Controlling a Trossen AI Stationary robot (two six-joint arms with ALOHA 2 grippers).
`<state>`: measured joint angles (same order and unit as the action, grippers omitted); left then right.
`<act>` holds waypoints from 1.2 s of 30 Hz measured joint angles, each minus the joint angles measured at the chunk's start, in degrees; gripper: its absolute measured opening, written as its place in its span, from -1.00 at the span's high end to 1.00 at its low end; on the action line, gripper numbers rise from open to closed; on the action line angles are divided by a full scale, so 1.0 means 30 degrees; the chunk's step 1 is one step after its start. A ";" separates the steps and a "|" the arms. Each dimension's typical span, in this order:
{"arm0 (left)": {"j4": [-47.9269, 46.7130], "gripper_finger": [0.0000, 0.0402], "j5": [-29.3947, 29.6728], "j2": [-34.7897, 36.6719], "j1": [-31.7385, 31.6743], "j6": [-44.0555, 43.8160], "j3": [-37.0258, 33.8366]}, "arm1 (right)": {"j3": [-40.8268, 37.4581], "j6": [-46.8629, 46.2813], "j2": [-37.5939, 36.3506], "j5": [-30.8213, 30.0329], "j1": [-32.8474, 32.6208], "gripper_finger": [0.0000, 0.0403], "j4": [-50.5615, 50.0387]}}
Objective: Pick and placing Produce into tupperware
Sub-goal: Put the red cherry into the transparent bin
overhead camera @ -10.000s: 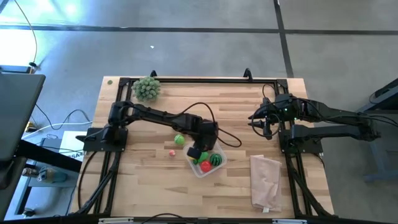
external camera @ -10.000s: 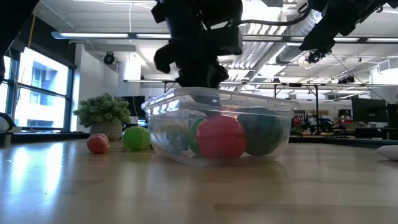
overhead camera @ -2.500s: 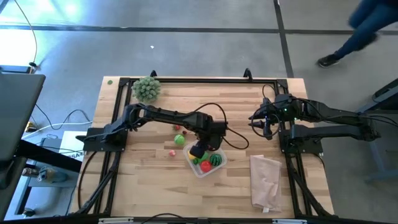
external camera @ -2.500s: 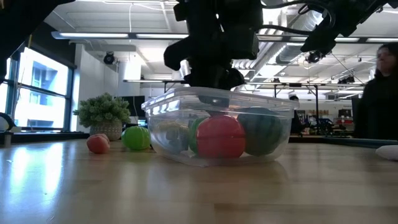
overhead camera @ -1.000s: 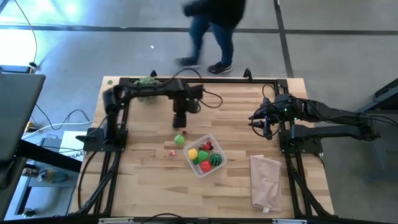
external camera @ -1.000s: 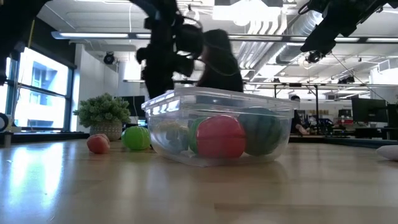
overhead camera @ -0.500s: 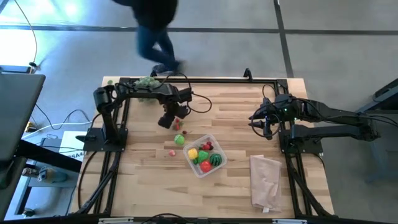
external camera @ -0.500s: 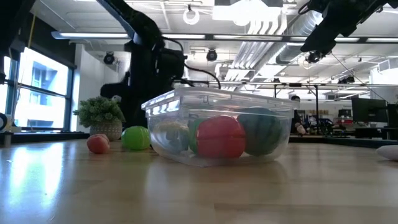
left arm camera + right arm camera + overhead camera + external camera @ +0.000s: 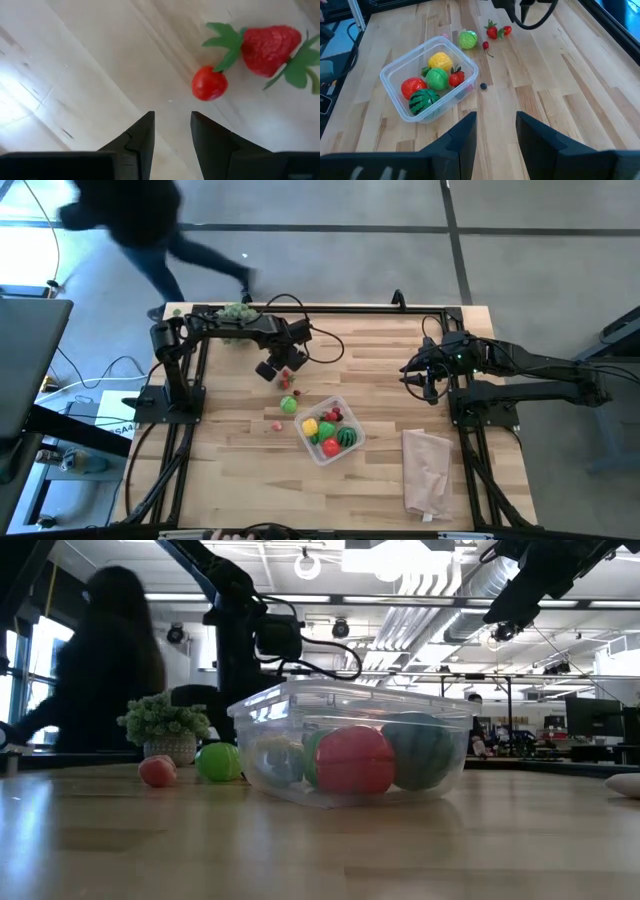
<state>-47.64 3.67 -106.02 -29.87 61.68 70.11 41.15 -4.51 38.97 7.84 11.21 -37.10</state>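
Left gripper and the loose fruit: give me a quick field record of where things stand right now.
left gripper: open, hovering over the table behind the tupperware, holding nothing
nearest targets: small red tomato and strawberry, lying side by side ahead of its fingers
tupperware: holds yellow, green and red fruit plus a striped watermelon ball
still loose: green ball, cherry, small pink piece
right gripper: parked at the table's right side, empty
bystander: person passing behind the table
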 joint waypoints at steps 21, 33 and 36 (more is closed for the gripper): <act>0.0087 0.41 -0.0361 0.0000 0.1268 0.2409 -0.0656 | 0.0000 0.0000 -0.0001 -0.0005 0.0001 0.36 0.0000; 0.0600 0.41 -0.0507 0.0000 0.1217 0.0818 -0.0656 | 0.0000 0.0000 -0.0002 0.0000 -0.0003 0.36 0.0000; 0.0597 0.41 -0.0732 0.0000 0.1217 0.0777 -0.0656 | 0.0000 0.0000 -0.0003 -0.0003 0.0004 0.36 0.0000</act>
<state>-45.84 1.48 -106.02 -26.22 64.01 68.14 41.15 -4.51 38.96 7.83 11.22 -37.10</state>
